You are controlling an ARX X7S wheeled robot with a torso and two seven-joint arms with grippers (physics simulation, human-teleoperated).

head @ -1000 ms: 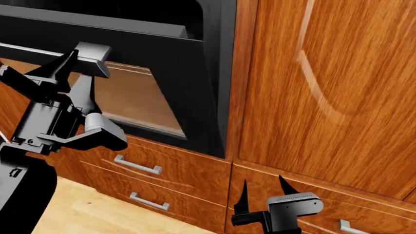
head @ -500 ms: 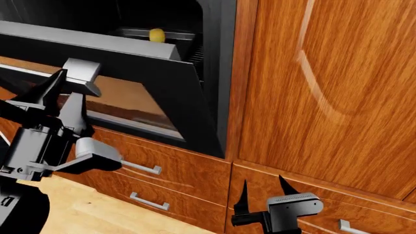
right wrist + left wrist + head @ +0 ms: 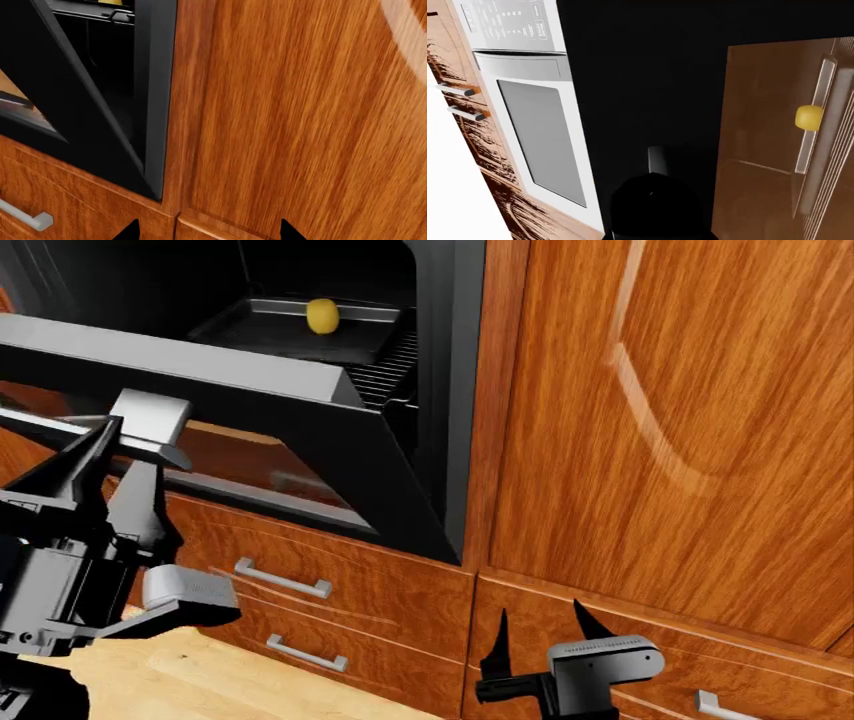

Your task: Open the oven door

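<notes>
the oven door (image 3: 287, 430) is partly open, tipped out at the top and hinged at the bottom, so there is a gap into the dark oven above it. inside the oven a small yellow thing (image 3: 322, 315) sits on a dark tray (image 3: 267, 328), and the tray rests on a wire rack (image 3: 394, 365). the door sits at the left side of the head view, next to a tall reddish wooden cabinet door (image 3: 667, 420) on its right. under the oven door are wooden drawers (image 3: 334, 590) with small silver handles (image 3: 283, 578). the left gripper (image 3: 114, 465) is at the front top edge of the oven door, by the grey bar handle (image 3: 54, 420). its two dark fingers (image 3: 134, 505) sit on either side of the bar, and they look closed on it, with the grey block of the handle right at their tips. the right gripper (image 3: 541, 625) is low down in front of the drawers, well away from the oven door. its two pointed black fingers are apart and hold nothing. in the left wrist view the yellow thing (image 3: 809, 118) shows through the brown glass, and a white microwave (image 3: 527, 100) is off to one side.
</notes>
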